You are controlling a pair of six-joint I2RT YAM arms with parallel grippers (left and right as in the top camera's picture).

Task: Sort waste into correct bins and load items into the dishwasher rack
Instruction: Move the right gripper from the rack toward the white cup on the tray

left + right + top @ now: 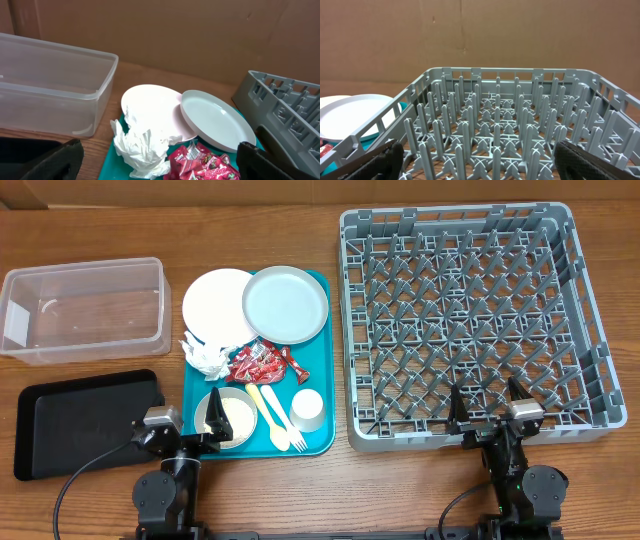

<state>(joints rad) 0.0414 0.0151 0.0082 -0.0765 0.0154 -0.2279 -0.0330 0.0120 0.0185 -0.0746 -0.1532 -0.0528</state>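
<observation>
Far L: clear tub (pixel 100 315). Near L: black tray (pixel 85 420). Just R of that, L gripper (pixel 215 425), jaws spread wide, nothing held, hovering over L side of pale bowl (pixel 232 418) at near end of teal tray (pixel 318 375).

Straight ahead toward far side, approx centred btwn the fingers in L wrist view: crumpled napkin (pixel 205 355). Right against it on the R, red wrappers (pixel 262 362), long axis L–R. Beyond those, white plate (pixel 215 302) w/ grey-green plate (pixel 285 303) overlapping its R edge. R of bowl, yellow and white cutlery (pixel 272 415) lying roughly near-far, then cup (pixel 307 408).

Far R: rack (pixel 345 330), w/ R gripper (pixel 488 408) at its near wall, also wide, holding nothing.

Prob next: pickup by R arm.
</observation>
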